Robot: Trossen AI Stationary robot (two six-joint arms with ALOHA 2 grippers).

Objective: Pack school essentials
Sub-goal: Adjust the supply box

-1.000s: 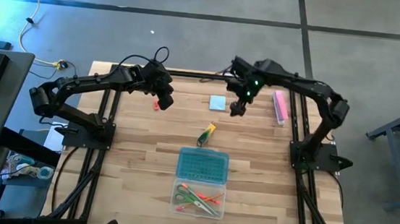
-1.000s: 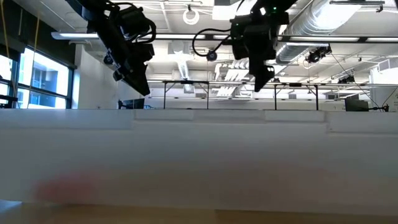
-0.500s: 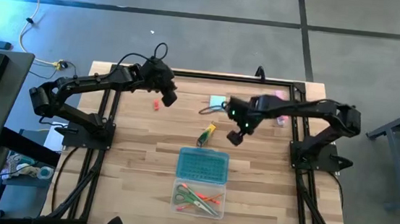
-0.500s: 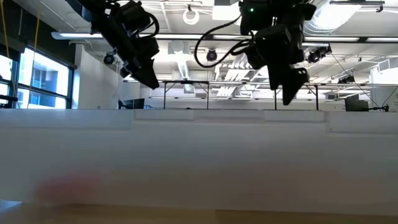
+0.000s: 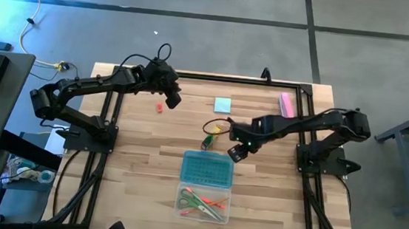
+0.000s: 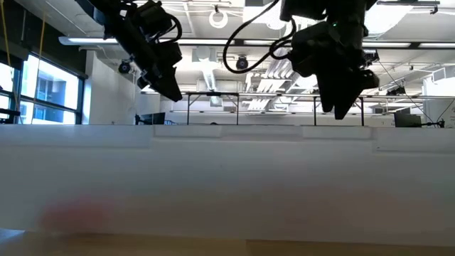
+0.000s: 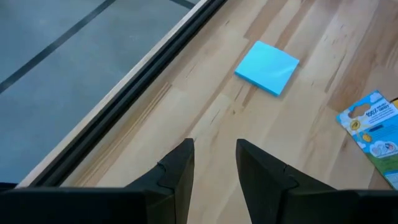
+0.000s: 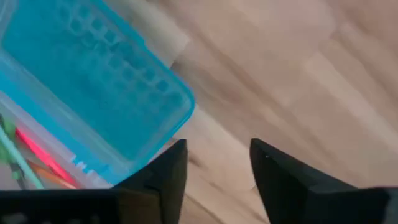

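Observation:
A clear box (image 5: 202, 203) near the front edge holds green-handled scissors and orange-red and green pencils. Its teal lid (image 5: 207, 167) lies open on the far side. On the wood lie a yellow-green marker-like piece (image 5: 210, 137), a light-blue note pad (image 5: 222, 105) and a tiny red piece (image 5: 158, 107). My right gripper (image 5: 237, 153) hovers open by the lid's far right corner (image 8: 180, 102), nothing between its fingers. My left gripper (image 5: 170, 97) hangs above the far left, beside the red piece, open by a narrow gap (image 7: 214, 168) and holding nothing.
A pink bar (image 5: 287, 105) lies at the far right by the black frame rail (image 5: 215, 76). A blue and yellow printed card (image 7: 373, 134) shows in the left wrist view. Bare wood stretches left of the box and along the right side.
My right gripper has travelled from beside the note pad at the far edge toward the near edge, past the marker-like piece, to the teal lid's far right corner. The things on the table lie where they were.

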